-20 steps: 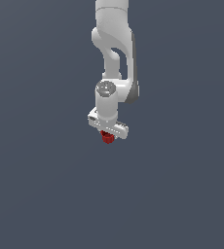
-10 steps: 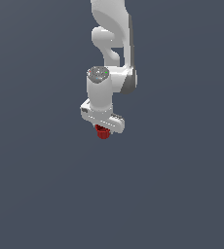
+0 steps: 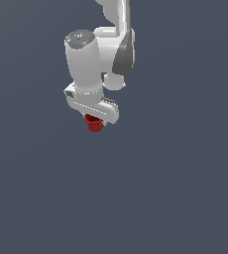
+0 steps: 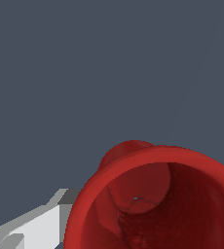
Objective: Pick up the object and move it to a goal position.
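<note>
The object is a small dark-red tapered cup (image 3: 93,123) hanging just under the white gripper (image 3: 92,119), which is shut on it; the cup's front and part of its open rim show below the hand in the exterior view. The wrist view looks straight into the cup's open rim (image 4: 155,204), with one white finger (image 4: 33,226) beside it. The arm carries it well above the grey ground.
Only a plain dark grey surface (image 3: 175,188) surrounds the arm in the exterior view. No goal marker shows in either view.
The arm has swung toward the exterior view's left and nearer the camera, carrying the cup with it. The hand now tilts more.
</note>
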